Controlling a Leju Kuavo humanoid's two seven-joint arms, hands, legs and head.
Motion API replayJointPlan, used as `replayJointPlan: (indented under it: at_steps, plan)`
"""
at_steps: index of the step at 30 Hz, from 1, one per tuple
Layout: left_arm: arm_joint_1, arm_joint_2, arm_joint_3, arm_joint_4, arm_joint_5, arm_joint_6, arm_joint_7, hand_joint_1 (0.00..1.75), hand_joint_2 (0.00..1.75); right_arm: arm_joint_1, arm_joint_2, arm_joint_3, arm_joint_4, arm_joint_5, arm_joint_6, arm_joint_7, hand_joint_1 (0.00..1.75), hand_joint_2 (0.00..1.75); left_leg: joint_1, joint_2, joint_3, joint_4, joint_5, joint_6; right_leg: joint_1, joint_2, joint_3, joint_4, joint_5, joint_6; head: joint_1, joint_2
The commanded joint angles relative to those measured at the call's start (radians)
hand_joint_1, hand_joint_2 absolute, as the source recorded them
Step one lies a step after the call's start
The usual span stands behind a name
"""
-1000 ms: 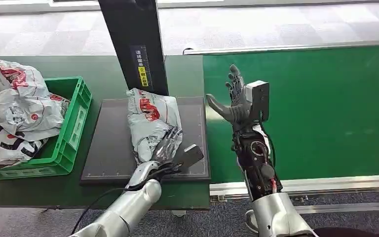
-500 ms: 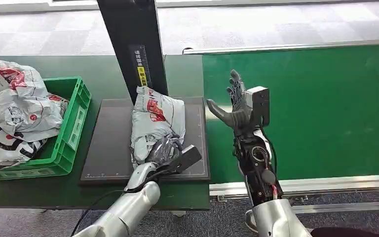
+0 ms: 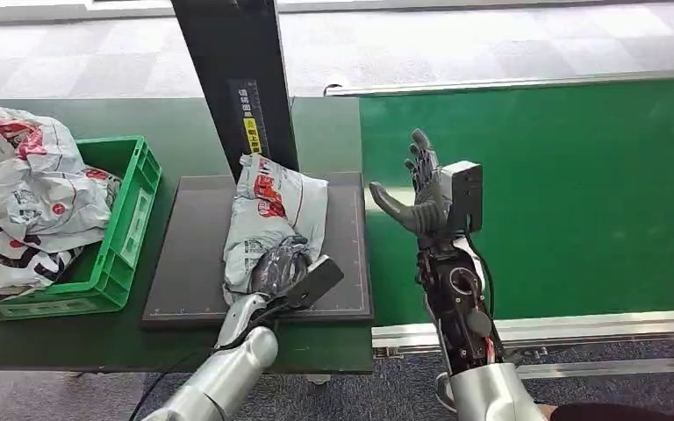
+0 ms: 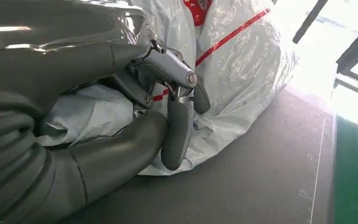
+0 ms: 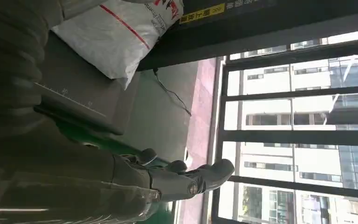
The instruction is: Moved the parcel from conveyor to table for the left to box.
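A grey plastic-wrapped parcel (image 3: 272, 215) with red print lies on the dark mat (image 3: 193, 263), its far end against the black post. My left hand (image 3: 276, 267) grips the parcel's near end; in the left wrist view its fingers (image 4: 177, 121) and thumb curl into the crumpled wrap of the parcel (image 4: 233, 60). My right hand (image 3: 421, 189) is raised over the left edge of the green conveyor (image 3: 579, 193), fingers spread, holding nothing. The right wrist view shows that hand (image 5: 177, 179) and the parcel (image 5: 121, 32) beyond it.
A green crate (image 3: 127, 219) at the left holds several similar parcels (image 3: 26, 193), heaped above its rim. A black post (image 3: 241, 83) with a yellow label stands at the mat's far edge. The conveyor's metal rail (image 3: 535, 329) runs along the near side.
My left hand has closed on the parcel's near end and pulled it, so the parcel shifted and turned slightly on the mat. The right hand stayed raised, drifting a little.
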Motion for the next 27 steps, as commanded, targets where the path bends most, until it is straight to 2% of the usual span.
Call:
replayJointPlan:
  at_steps: [1, 3, 6, 11, 15, 16, 17, 18, 19, 22, 27]
  plan:
    - [0.025, 0.028, 0.037, 0.022, 0.005, -0.008, 0.006, 1.75, 1.75, -0.014, -0.002, -0.018, 0.016, -0.002, 0.004, 0.005, 0.0, 1.75, 0.0, 0.002, 0.001, -0.002, 0.0, 0.0, 0.0, 0.002, 0.0, -0.002, 0.001, 0.0, 0.0, 0.0]
    - [0.025, 0.028, 0.037, 0.022, 0.005, -0.008, 0.006, 1.75, 1.75, -0.014, -0.002, -0.018, 0.016, -0.002, 0.004, 0.005, 0.0, 1.75, 0.0, 0.002, 0.001, -0.003, 0.001, 0.0, 0.0, 0.002, 0.0, -0.002, 0.001, -0.001, 0.0, 0.0]
    - [0.052, 0.034, 0.088, -0.094, 0.103, 0.122, -0.133, 1.75, 1.75, 0.004, -0.015, -0.016, -0.021, -0.004, 0.005, 0.004, 0.0, 1.75, 0.0, 0.002, 0.001, -0.002, 0.0, 0.0, 0.0, 0.002, 0.0, -0.002, 0.001, -0.001, 0.0, 0.0]
    - [0.144, 0.085, 0.085, -0.426, 0.168, 0.208, -0.228, 1.75, 1.75, 0.001, -0.038, -0.009, -0.025, -0.023, 0.004, 0.001, 0.0, 1.75, 0.0, 0.003, -0.001, -0.001, 0.0, 0.0, 0.0, 0.003, -0.003, -0.001, 0.001, -0.001, 0.0, 0.0]
    - [0.209, 0.127, 0.103, -0.662, 0.172, 0.391, -0.347, 1.75, 1.75, -0.006, -0.043, 0.005, 0.012, -0.035, 0.011, -0.021, 0.0, 1.75, 0.0, 0.004, -0.004, 0.0, 0.0, 0.0, 0.001, 0.003, -0.005, 0.0, 0.001, 0.0, 0.0, 0.0]
    - [0.216, 0.127, 0.125, -0.698, 0.172, 0.39, -0.369, 1.75, 1.75, -0.01, -0.042, 0.008, 0.019, -0.036, 0.012, -0.023, 0.0, 1.75, 0.0, 0.004, -0.004, 0.0, -0.001, 0.0, 0.0, 0.004, -0.006, 0.0, 0.0, 0.0, 0.0, 0.0]
    - [0.234, 0.059, 0.254, -0.822, 0.142, 0.391, -0.532, 1.75, 1.75, -0.029, -0.046, 0.016, 0.044, -0.041, 0.019, -0.033, 0.0, 1.75, 0.0, 0.005, -0.005, 0.0, -0.001, 0.0, 0.0, 0.004, -0.007, 0.0, 0.0, 0.0, 0.0, 0.0]
    - [0.232, 0.044, 0.289, -0.881, 0.13, 0.391, -0.573, 1.75, 1.75, -0.043, -0.046, 0.02, 0.062, -0.044, 0.021, -0.038, 0.0, 1.75, 0.0, 0.005, -0.005, 0.0, -0.001, 0.0, 0.001, 0.004, -0.006, 0.0, 0.0, -0.001, 0.0, 0.0]
    - [0.231, 0.056, 0.281, -0.915, 0.128, 0.391, -0.562, 1.75, 1.75, -0.056, -0.046, 0.022, 0.082, -0.048, 0.023, -0.043, 0.0, 1.75, 0.001, 0.006, -0.007, 0.001, -0.002, 0.001, 0.001, 0.006, -0.008, 0.0, 0.0, 0.0, 0.0, 0.0]
    - [0.214, 0.037, 0.32, -0.98, 0.075, 0.391, -0.548, 1.75, 1.75, -0.076, -0.045, 0.03, 0.111, -0.052, 0.027, -0.049, 0.0, 1.75, 0.001, 0.005, -0.009, 0.002, -0.001, 0.0, 0.001, 0.005, -0.011, 0.001, 0.0, 0.0, 0.0, 0.0]
    - [0.197, 0.022, 0.375, -0.99, 0.051, 0.391, -0.596, 1.75, 1.75, -0.093, -0.042, 0.043, 0.134, -0.054, 0.035, -0.054, 0.0, 1.75, 0.0, 0.004, -0.008, 0.0, 0.0, 0.0, 0.0, 0.003, -0.009, 0.0, 0.0, 0.0, 0.0, 0.0]
